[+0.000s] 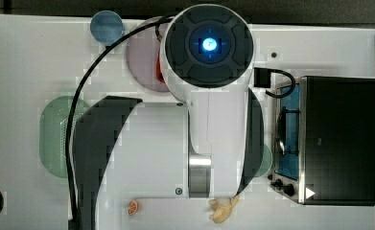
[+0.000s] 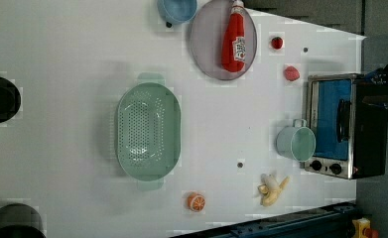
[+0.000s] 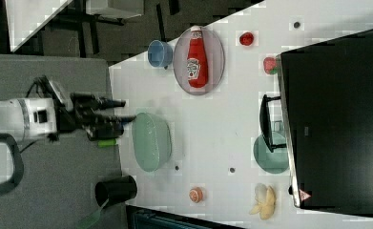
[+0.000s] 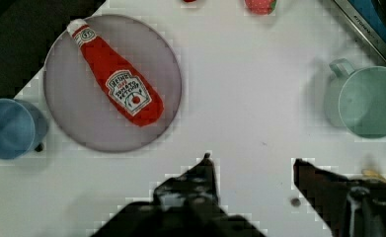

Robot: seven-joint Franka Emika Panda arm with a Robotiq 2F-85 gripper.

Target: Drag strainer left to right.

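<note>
The strainer (image 2: 148, 130) is a pale mint-green oblong colander with rows of small holes. It lies flat on the white table in the left view's middle, and nothing is in it. In the top view the arm covers part of the strainer (image 1: 55, 139). In the right view my gripper (image 3: 126, 110) hangs open high above the table, well away from the strainer (image 3: 150, 141). The wrist view has the open gripper (image 4: 253, 163) high above bare table, with nothing between its dark fingers (image 4: 203, 173).
A grey-mauve plate (image 2: 206, 49) holds a ketchup bottle (image 2: 233, 39), with a blue cup (image 2: 176, 9) beside it. A mint mug (image 2: 295, 143) stands by the toaster oven (image 2: 345, 124). A banana (image 2: 272, 190), an orange slice (image 2: 196, 202) and two small red fruits (image 2: 291, 73) lie around.
</note>
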